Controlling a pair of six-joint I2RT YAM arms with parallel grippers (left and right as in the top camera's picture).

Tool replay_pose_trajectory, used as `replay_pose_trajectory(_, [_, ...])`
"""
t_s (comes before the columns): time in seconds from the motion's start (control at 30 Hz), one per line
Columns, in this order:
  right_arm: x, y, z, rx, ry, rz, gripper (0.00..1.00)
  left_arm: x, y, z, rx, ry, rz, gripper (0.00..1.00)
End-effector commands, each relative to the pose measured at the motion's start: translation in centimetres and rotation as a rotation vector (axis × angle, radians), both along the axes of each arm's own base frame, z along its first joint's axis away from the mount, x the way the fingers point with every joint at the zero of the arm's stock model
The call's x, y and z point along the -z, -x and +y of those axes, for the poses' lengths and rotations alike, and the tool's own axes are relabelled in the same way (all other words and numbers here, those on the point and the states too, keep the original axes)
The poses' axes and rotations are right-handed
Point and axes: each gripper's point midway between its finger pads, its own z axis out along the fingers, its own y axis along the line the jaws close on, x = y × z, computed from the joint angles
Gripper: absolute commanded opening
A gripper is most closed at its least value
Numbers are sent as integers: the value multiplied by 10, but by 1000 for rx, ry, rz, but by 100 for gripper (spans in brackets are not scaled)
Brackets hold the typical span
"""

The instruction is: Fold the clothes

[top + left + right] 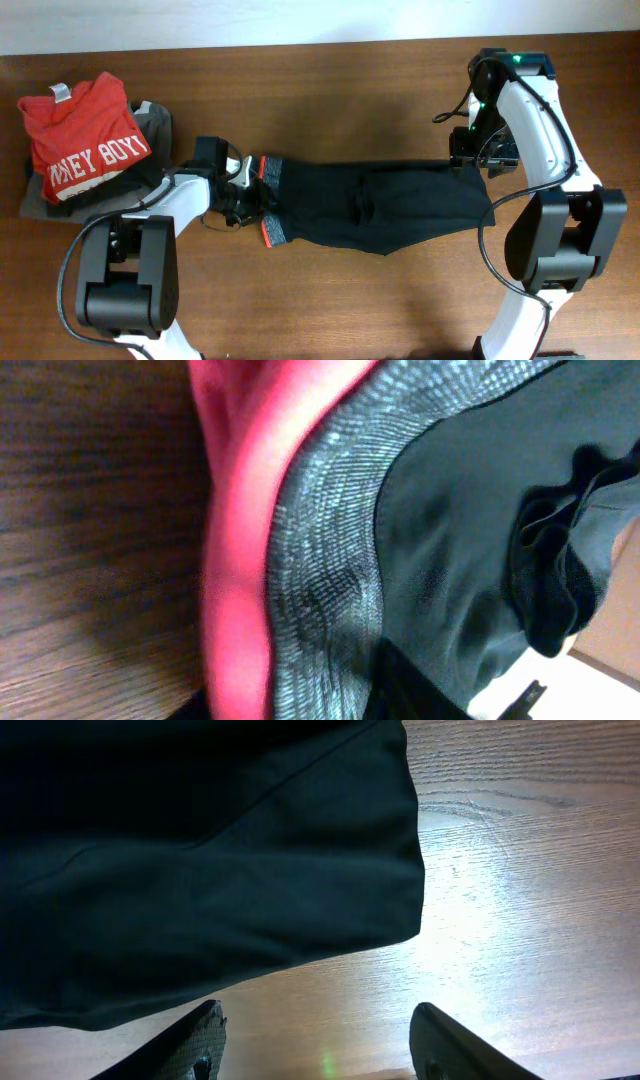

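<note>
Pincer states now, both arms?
Left pincer: at the waistband of the trousers; not yet closed.
Right pincer: open, holding nothing.

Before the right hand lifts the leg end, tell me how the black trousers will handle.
Probably floppy: the black trousers lie flat with soft creases mid-length, so a lifted end should drape and sag. Likely light: the hem looks thin in the right wrist view. A push would probably bunch them rather than slide them.

left arm [180, 200]: white links, black joints, black block base, thin black cable loop | right arm [545, 110]: same white-and-black build, black cables, small green light [516, 58] at top | right fingers [195, 1040]: dark, tapered, matte
</note>
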Motion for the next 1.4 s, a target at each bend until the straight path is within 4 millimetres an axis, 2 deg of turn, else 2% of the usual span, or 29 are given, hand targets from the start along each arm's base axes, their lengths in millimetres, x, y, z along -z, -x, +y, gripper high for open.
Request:
replay_pose_trajectory(0.0, [0, 1, 2, 6, -5, 3, 64, 14, 10, 1, 7, -14, 43, 31])
replay_pose_trajectory(0.1, [0, 1, 2, 5, -5, 3, 64, 14, 10, 1, 7, -15, 44, 28])
replay_pose_trajectory(0.3, [0, 1, 2, 2, -5, 3, 64, 14, 13, 1, 7, -16, 54, 28])
replay_pose_trajectory(0.43, [0, 1, 2, 2, -4, 3, 64, 17, 12, 11, -13, -44, 63, 28])
replay_pose_trajectory(0.63, [0, 1, 1, 2, -1, 3, 64, 12, -1, 48, -103, -92, 34, 5])
replay_pose_trajectory(0.67, [0, 2, 1, 3, -1, 3, 64, 7, -5, 56, -116, -94, 12, 1])
replay_pose_trajectory(0.8, [0, 2, 1, -7, -3, 4, 64, -12, -21, 90, -188, -145, -49, 1])
replay_pose_trajectory(0.97, [0, 2, 1, -17, -4, 4, 64, -45, -28, 122, -223, -236, -96, 0])
replay_pose_trajectory(1.1, [0, 1, 0, -24, -2, 4, 64, -76, -32, 140, -214, -348, -125, 1])
replay_pose_trajectory(1.23, [0, 1, -3, -18, 1, 1, 64, -111, -40, 148, -229, -384, -164, 1])
replay_pose_trajectory(1.37, [1, -1, -1, -20, -5, -7, 64, -135, -47, 141, -223, -381, -190, 1])
